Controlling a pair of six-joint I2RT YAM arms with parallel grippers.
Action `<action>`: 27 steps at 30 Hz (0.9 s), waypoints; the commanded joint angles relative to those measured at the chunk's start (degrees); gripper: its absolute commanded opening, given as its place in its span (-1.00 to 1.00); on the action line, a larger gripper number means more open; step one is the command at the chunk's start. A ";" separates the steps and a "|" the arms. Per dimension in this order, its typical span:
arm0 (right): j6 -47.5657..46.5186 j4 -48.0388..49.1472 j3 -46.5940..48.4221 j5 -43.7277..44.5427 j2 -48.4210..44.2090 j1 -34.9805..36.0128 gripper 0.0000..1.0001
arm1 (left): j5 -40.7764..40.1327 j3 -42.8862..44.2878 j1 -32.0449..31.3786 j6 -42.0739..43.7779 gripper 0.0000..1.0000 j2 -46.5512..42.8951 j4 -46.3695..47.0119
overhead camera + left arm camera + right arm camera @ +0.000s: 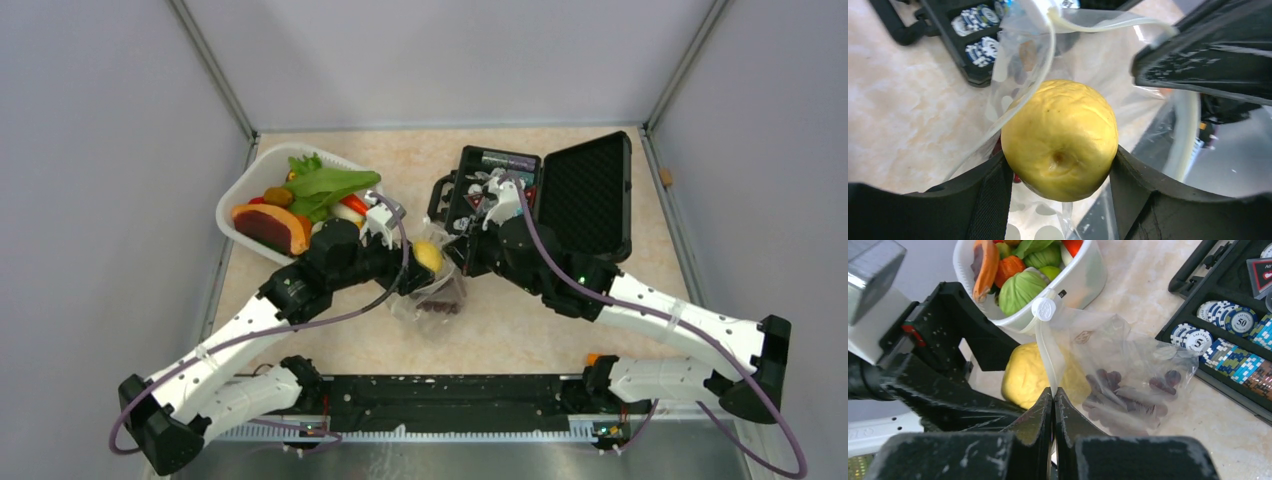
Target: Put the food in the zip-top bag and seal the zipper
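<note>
My left gripper (pixel 1060 172) is shut on the yellow lemon (pixel 1059 139) and holds it at the open mouth of the clear dotted zip-top bag (pixel 1083 55). In the top view the lemon (pixel 428 256) sits just above the bag (pixel 432 300). My right gripper (pixel 1053 392) is shut on the bag's whitish zipper strip (pixel 1044 347) and holds the mouth up. Dark grapes (pixel 1128 395) lie inside the bag (pixel 1128 355). The lemon also shows behind the strip in the right wrist view (pixel 1024 375). More toy food (pixel 305 195) fills the white basket (pixel 232 200).
An open black hard case (pixel 545 195) with poker chips (pixel 1228 340) lies right of the bag, its lid raised at the far right. The white basket stands at the back left near the wall. A black rail (pixel 440 395) runs along the near edge.
</note>
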 commanded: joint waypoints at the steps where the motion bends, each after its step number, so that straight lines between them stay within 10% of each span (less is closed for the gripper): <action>1: 1.30 4.76 0.00 -0.72 -2.98 0.67 -0.97 | -13.90 1.57 -3.10 2.95 -0.42 0.41 2.24; 27: 13.03 16.03 -9.35 -15.22 -8.94 -9.69 -0.95 | -5.63 0.97 -4.56 0.29 0.54 9.22 15.19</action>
